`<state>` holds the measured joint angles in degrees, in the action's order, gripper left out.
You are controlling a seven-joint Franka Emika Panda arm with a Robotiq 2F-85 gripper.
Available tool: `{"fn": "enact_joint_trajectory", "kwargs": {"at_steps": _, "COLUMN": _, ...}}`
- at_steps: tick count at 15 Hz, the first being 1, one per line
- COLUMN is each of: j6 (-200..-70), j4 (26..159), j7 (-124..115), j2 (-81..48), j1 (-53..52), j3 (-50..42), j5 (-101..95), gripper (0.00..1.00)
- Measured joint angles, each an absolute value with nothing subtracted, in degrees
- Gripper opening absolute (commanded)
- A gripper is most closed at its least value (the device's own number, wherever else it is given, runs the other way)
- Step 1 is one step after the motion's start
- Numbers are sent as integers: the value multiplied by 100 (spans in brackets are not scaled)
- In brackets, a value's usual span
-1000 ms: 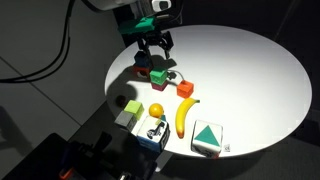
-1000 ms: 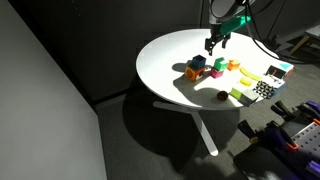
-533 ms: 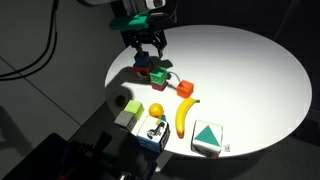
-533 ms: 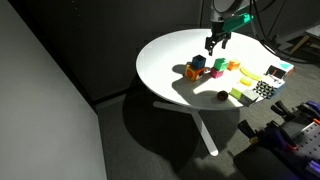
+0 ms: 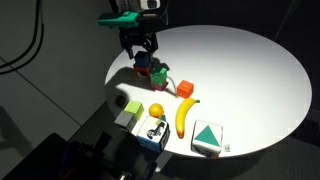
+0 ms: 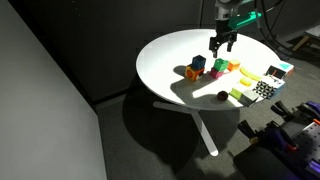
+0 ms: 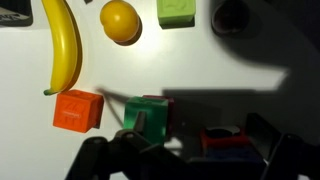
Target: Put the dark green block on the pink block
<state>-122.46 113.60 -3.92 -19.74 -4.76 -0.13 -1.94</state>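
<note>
While I hang above the cluster of cubes near the edge of the table point(image 5: 240, 60), my jaws stand wide open and grip nothing. In the wrist view my two dark fingers point(image 7: 97, 158) frame the bottom edge, with the green, red and blue blocks between them. The dark green block point(image 7: 150, 114) sits on the pink block just beside the orange-red cube point(image 7: 77, 110), a narrow gap between them. The red block point(image 7: 226, 142) lies on its other side, near but apart, deep in my shadow, with a strip of blue at its bottom edge. Farther off lie the banana point(image 7: 62, 45), the orange fruit point(image 7: 120, 22) and the pale green cube point(image 7: 178, 9). In both exterior views I am above the cubes.
</note>
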Motion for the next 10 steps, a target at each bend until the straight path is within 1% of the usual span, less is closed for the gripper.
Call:
{"fn": "enact_joint_trajectory", "kwargs": {"at_steps": 6, "j6": -11680, "j4": 11471, "j7": -393, "j2": -1605, "j1": -475, "j3": -11, "j5": -38, "gripper": 100}}
{"fn": "enact_joint_trajectory", "kwargs": {"at_steps": 10, "j6": -11554, "j4": 11565, "j7": -399, "j2": -1389, "j1": -475, "j3": -11, "j5": -35, "gripper": 100}}
